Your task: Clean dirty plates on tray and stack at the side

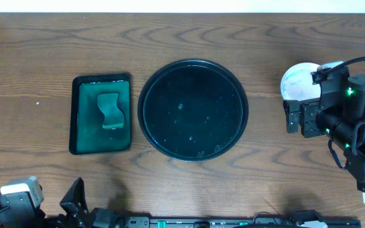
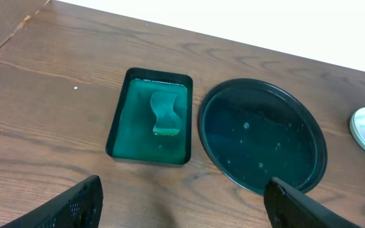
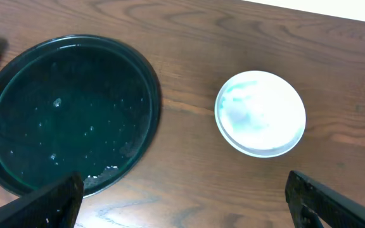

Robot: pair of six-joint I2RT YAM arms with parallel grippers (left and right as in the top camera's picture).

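Overhead, the plates point(image 1: 296, 81) are seen only in part; their right side is covered by the right arm point(image 1: 360, 107), and how many are stacked cannot be told. In the left wrist view they are cut off by the frame's right edge. In the right wrist view one white top face with a faint teal tint is shown whole, with a hint of a second rim beneath it. They are set on the table point(image 1: 43, 50), to the right of the tray point(image 1: 170, 126) and apart from it. Pale specks are scattered over the tray's glossy black floor — what they are cannot be made out. The right gripper point(image 3: 184, 183) is spread wide above the wood near the plates, with nothing grasped and nothing touched. The left gripper point(image 2: 184, 189) is likewise spread wide and empty, held in front of the green tray point(image 2: 116, 136), in which a sponge point(image 2: 165, 114) is laid.
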